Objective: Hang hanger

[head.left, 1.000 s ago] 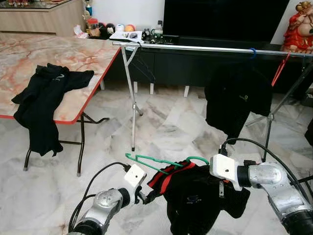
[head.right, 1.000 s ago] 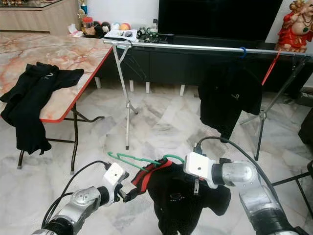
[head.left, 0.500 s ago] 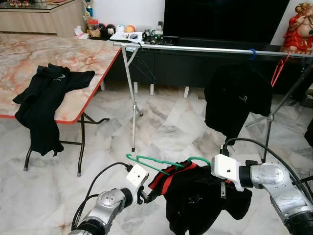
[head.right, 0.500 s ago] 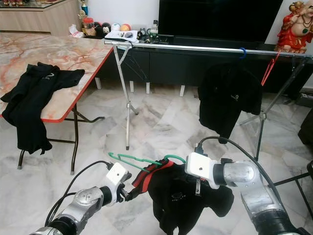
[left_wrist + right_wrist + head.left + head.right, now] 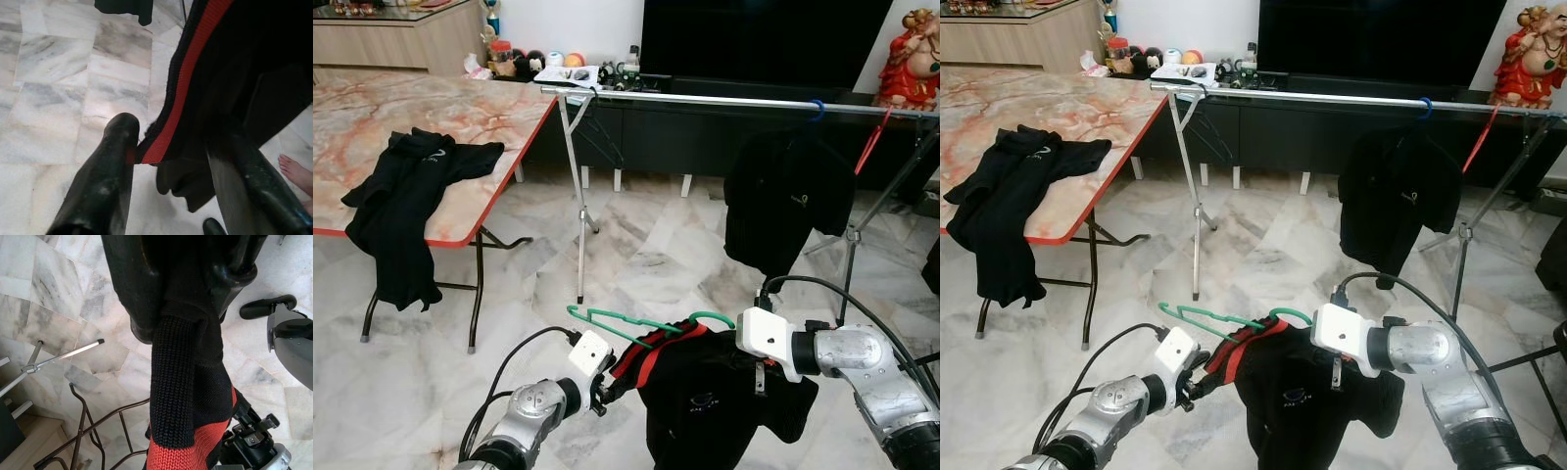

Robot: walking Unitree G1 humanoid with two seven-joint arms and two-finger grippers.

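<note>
On the far left a black garment (image 5: 406, 211) lay draped over the near edge of the marble-topped table (image 5: 460, 117), untouched. Low in the near left, the left gripper (image 5: 604, 380) had its two fingers set apart around the red-trimmed edge of the black shirt (image 5: 710, 401), one finger touching the trim in the left wrist view, the cloth lying loosely between them rather than being pinched. Just above and right of it the green hanger (image 5: 636, 326) sat partly inside that shirt's neck, its hook curling up beside the right gripper (image 5: 756, 364), whose jaws were buried in the fabric, so I cannot tell whether they were closed. Compared with a second earlier, the shirt had settled to hang straighter and a little lower beneath the hanger, and the left wrist had crept slightly rightward towards it; the arms otherwise held their height. The garment was only partly on the hanger, one arm still sticking out of the neck, and the hanger had yet to be put in before the carrying step. Far beyond, the steel rail (image 5: 724, 98) already carried a hung black shirt (image 5: 788, 201) on the right, with free rail left of it, well apart from the hanger.
</note>
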